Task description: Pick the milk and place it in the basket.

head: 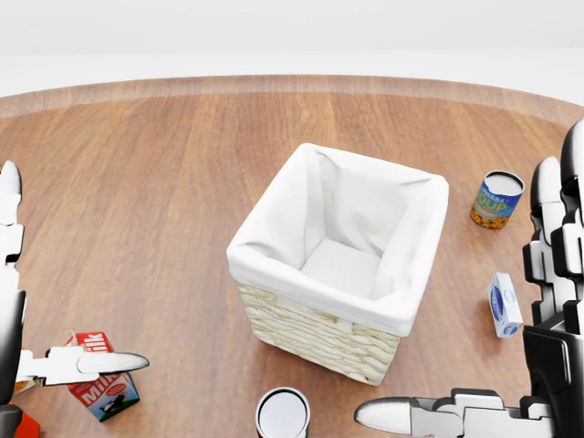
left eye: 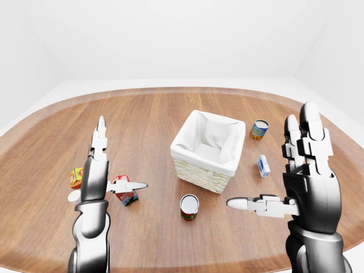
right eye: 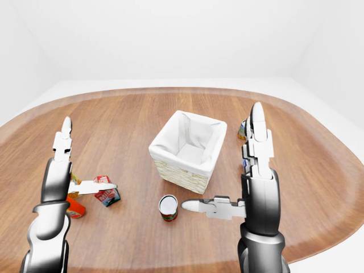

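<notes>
Both hands are spread wide and hold nothing: the left hand (left eye: 96, 170) points its fingers up while its thumb reaches sideways across the top of the milk (left eye: 123, 190), which lies just beside it on the wooden surface (left eye: 142, 122). Past the milk, toward the right hand (left eye: 298, 170), a red can (left eye: 189, 206) stands, and just beyond it the basket (left eye: 206, 149). A small blue carton (left eye: 263, 166) and a yellow can (left eye: 259, 129) lie beside the right hand's fingers.
</notes>
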Robot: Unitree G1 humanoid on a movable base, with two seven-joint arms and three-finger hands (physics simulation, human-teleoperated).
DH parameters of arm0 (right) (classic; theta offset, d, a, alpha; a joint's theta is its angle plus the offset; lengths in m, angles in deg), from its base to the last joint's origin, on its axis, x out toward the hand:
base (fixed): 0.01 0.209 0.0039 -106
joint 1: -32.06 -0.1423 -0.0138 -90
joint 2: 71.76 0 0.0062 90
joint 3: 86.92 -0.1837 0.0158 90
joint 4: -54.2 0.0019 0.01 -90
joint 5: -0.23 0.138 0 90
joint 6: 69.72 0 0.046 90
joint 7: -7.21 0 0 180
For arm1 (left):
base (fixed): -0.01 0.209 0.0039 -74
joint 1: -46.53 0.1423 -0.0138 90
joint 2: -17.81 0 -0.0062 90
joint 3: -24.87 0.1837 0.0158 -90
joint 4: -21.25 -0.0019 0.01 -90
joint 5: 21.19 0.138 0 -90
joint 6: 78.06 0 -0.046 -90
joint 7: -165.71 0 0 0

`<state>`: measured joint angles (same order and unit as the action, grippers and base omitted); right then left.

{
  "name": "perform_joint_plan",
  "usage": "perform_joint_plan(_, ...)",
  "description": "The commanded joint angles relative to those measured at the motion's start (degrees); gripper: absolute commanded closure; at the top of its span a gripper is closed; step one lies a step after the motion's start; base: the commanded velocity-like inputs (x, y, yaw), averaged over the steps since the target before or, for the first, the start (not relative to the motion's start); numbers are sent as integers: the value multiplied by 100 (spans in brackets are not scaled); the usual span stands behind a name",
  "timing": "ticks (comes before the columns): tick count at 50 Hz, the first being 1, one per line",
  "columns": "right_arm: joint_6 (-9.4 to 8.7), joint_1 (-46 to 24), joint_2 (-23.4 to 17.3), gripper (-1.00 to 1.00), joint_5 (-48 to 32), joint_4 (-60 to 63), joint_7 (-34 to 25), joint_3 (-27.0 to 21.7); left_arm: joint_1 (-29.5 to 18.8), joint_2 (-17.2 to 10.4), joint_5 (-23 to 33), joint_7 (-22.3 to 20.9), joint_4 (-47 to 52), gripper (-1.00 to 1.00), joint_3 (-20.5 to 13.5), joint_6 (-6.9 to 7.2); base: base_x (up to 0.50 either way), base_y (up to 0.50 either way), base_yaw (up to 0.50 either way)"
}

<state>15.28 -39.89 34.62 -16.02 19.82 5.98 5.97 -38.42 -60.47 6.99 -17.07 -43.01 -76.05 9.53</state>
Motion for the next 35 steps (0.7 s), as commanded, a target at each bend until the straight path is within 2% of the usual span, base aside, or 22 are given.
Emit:
perform_joint_plan(1,0,-20,3,-100,-1,2,-2,-23,-79,-68,132,20,-388,-100,-144,-123,0,0,0)
perform_joint_plan(4,0,-43,8,-100,0,0,-4,-52,-29,-68,130,-37,-319,-100,-183,-120,0,0,0)
perform_joint_plan(6,0,-61,16,-100,15,77,-37,-71,-5,-75,162,-13,-335,-100,-221,-170,0,0,0)
perform_joint_plan(8,0,-40,22,-100,11,124,-45,-67,48,-45,81,-58,-290,-100,-270,-145,0,0,0)
perform_joint_plan(12,0,-73,21,-100,1,28,-30,-47,168,2,95,-34,-298,-100,-279,-257,0,0,0)
perform_joint_plan(29,0,-69,27,-100,6,90,-33,-54,309,35,254,-7,-583,-100,-239,-259,0,0,0)
perform_joint_plan(35,0,-62,24,-100,9,117,-25,-52,201,-11,295,211,-1080,-100,-177,-259,0,0,0)
